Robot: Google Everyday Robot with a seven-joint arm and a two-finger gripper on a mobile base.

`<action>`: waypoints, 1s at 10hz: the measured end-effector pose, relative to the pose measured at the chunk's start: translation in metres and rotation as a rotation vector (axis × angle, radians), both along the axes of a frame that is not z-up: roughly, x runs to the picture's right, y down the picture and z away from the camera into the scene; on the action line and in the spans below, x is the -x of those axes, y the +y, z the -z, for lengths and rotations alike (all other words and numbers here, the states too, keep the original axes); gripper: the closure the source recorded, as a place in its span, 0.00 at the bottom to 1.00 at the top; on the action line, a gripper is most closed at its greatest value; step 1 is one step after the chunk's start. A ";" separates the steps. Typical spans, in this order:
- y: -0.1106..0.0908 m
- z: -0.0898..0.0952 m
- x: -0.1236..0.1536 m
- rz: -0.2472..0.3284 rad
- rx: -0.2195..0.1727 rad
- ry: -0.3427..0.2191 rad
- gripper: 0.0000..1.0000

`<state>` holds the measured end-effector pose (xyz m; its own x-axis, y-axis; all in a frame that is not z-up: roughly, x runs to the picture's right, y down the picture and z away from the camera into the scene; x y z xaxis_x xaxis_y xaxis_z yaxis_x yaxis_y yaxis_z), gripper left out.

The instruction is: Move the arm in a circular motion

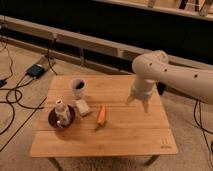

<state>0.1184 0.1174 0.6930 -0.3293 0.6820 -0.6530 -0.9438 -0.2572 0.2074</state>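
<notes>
Your arm [172,75] reaches in from the right edge, elbow bent over the far right part of the wooden table [130,135], with the gripper [139,101] pointing down above bare wood, holding nothing; its prongs are spread part open. To trace a clean circle, keep the gripper at this height and hold the radius tight. Stay well apart from the carrot [101,115], cup [78,87] and bottle on its plate [61,113] on the left.
</notes>
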 end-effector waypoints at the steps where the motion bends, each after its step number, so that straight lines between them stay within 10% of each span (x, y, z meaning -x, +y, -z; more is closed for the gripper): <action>1: 0.011 0.003 0.030 0.069 0.018 -0.054 0.35; 5: 0.020 -0.012 0.123 0.273 0.081 -0.199 0.35; 10: 0.004 -0.029 0.147 0.299 0.067 -0.227 0.35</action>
